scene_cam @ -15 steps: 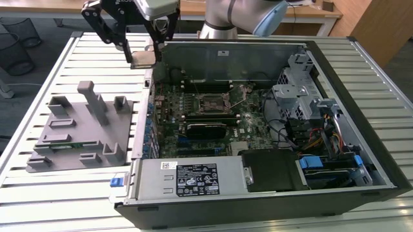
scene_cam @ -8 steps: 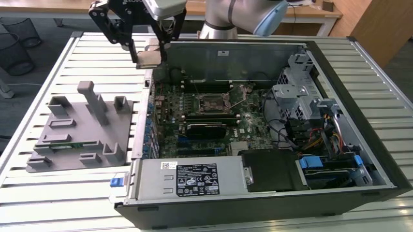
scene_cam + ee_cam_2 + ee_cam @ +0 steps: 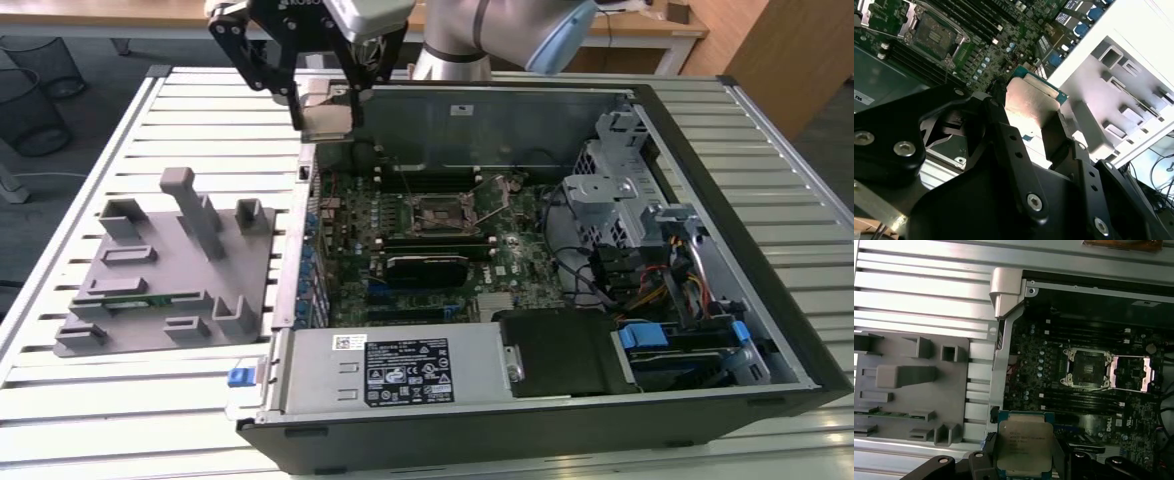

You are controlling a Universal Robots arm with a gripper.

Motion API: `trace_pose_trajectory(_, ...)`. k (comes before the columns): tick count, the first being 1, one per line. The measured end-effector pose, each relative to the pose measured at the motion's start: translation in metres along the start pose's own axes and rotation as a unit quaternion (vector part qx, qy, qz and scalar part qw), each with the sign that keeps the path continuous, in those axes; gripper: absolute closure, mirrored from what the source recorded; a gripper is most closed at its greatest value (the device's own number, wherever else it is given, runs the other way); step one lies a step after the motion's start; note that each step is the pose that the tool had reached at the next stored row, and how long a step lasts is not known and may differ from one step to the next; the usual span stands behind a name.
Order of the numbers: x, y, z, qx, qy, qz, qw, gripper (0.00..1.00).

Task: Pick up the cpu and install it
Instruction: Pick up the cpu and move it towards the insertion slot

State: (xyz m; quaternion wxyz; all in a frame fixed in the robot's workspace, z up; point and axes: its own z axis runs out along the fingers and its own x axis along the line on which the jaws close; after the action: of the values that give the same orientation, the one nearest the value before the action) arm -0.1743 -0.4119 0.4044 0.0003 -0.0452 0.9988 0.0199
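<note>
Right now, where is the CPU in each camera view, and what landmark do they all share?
Exterior view: the cpu hangs in the gripper above the computer case's far corner, at the exterior view's left.
Second wrist view: the cpu is clamped in the gripper, above the motherboard's edge.
First wrist view: the cpu, metal top showing, is over the case's edge.
Shared landmark: the open CPU socket.

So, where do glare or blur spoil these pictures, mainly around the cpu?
In the second wrist view the metal top of the cpu is washed pale by glare, the table behind is overexposed, and the links of the gripper near the lens are dark and soft. In the first wrist view the cpu is evenly lit. The exterior view has even light.
</note>
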Motion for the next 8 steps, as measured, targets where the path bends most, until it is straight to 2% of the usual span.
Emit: trace_pose_trajectory(8,-0.0160,-0.0014,0.0000,0.0000,0.0000,0.000,1.0000,0.47)
